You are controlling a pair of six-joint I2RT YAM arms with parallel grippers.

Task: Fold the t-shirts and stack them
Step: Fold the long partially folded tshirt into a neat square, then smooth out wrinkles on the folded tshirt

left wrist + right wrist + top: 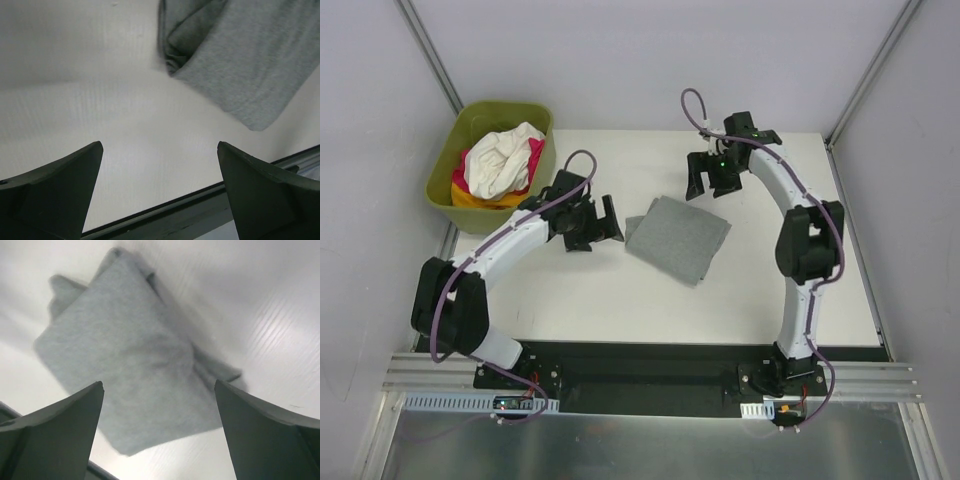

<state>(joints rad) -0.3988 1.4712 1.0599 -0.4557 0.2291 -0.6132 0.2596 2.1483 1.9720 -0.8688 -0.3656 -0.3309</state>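
A heather grey t-shirt [678,238] lies folded into a rough rectangle on the middle of the white table. It also shows in the left wrist view [240,55] and the right wrist view [130,375]. White [503,158], magenta-pink [534,160] and orange-yellow [485,200] shirts lie crumpled in the olive-green tub [448,170] at the back left. My left gripper [604,228] is open and empty, just left of the grey shirt. My right gripper [708,178] is open and empty, above the shirt's far edge.
The tub stands on the table's back left corner. The table's near edge meets a black strip [650,355] and metal rails where the arm bases sit. Grey walls enclose the sides and back.
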